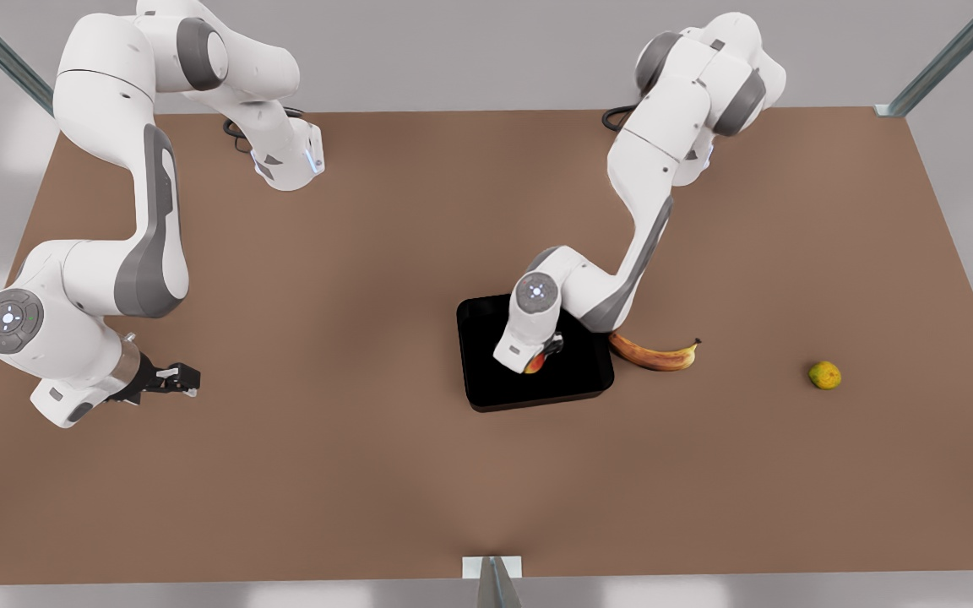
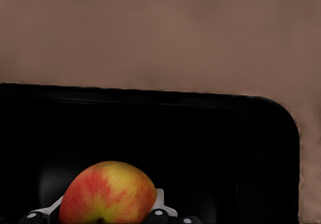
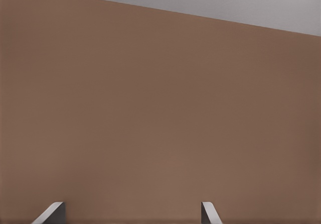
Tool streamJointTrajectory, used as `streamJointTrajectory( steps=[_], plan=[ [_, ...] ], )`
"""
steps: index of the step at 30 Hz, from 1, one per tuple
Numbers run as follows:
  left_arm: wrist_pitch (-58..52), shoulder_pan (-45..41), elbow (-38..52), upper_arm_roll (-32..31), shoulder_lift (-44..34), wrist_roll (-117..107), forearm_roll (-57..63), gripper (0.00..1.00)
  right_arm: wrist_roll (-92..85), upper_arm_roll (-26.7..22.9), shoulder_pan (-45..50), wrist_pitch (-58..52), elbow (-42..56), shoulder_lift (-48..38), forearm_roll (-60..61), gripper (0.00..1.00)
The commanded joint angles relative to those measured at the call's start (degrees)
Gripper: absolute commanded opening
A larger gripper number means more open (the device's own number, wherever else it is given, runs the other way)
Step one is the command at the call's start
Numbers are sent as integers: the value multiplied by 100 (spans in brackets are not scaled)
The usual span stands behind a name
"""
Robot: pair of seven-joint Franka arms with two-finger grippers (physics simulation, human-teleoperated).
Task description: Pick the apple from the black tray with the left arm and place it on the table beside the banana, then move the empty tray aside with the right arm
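Note:
The red and yellow apple (image 1: pixel 535 364) (image 2: pixel 108 191) sits low over the black tray (image 1: pixel 537 399) (image 2: pixel 210 133), near its middle. My left gripper (image 1: pixel 539 356) (image 2: pixel 100 218), on the arm at the front view's right, reaches down into the tray and is shut on the apple, one finger on each side. The banana (image 1: pixel 654 355) lies on the table (image 1: pixel 351 253) just off the tray's right edge in the front view. My right gripper (image 1: pixel 187 377) (image 3: pixel 133 215) waits open at the front view's left, high over bare table, far from the tray.
A small yellow-green fruit (image 1: pixel 824 375) lies on the table at the front view's right, beyond the banana. Metal frame posts (image 1: pixel 943 59) stand at the corners and one post (image 1: pixel 493 583) at the near edge. Brown tabletop stretches wide between the two arms.

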Motion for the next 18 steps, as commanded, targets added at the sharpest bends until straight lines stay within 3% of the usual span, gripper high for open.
streamJointTrajectory(
  steps=[1,5,8,12,13,16,18],
  plan=[
    [-2326,267,545,8,-197,62,185,60,-13,-1,0,-3,3,-7,5,100],
    [-2671,1796,563,8,-435,2812,237,61,-4,-1,26,-11,3,-7,14,100],
    [-1185,2912,501,0,163,4359,299,62,1401,17,1133,-266,3,-60,22,100],
    [-833,3484,519,0,339,4571,290,63,3221,8,2487,-346,126,-51,5,100],
    [-833,3484,519,0,330,4527,281,100,3564,8,2681,-337,117,-43,-4,100],
    [-824,3440,449,-9,330,4369,281,100,4601,-1,3120,-240,100,151,23,100],
    [-640,3405,220,-36,339,4211,273,100,5548,8,3349,147,126,352,717,100]
  ],
)
